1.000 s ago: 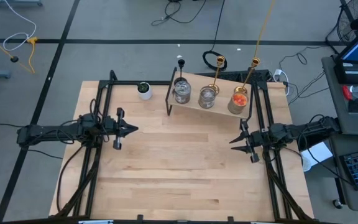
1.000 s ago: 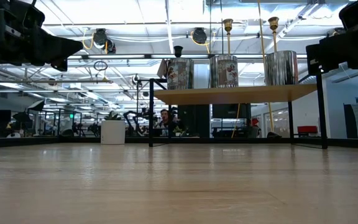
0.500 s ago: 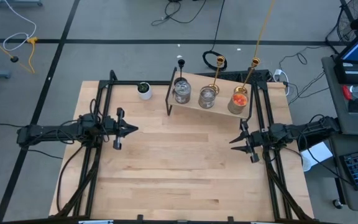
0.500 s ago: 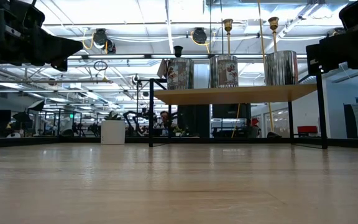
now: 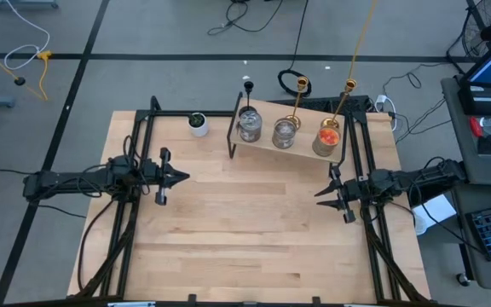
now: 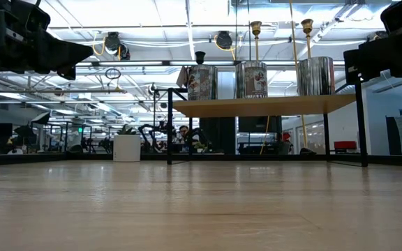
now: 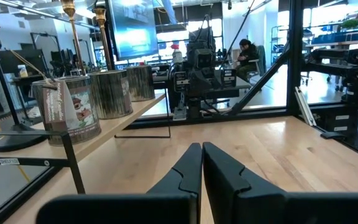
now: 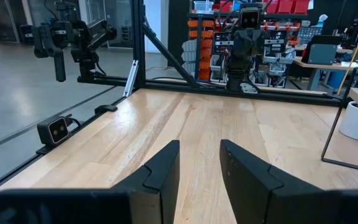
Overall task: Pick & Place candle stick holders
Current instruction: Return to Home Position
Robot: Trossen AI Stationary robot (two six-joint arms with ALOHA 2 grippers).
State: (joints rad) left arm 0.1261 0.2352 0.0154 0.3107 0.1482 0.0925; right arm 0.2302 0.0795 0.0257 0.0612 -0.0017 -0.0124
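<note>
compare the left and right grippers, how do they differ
The left gripper has its fingers shut together; the right gripper has its fingers apart. The left gripper hangs over the left half of the table; the right gripper hangs over the right half, just in front of the right end of the shelf. Both are empty and point inward across the table.

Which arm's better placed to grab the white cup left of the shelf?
Left, probably: the left tool sits nearer the white cup; the right tool is farther off, past the shelf.
</note>
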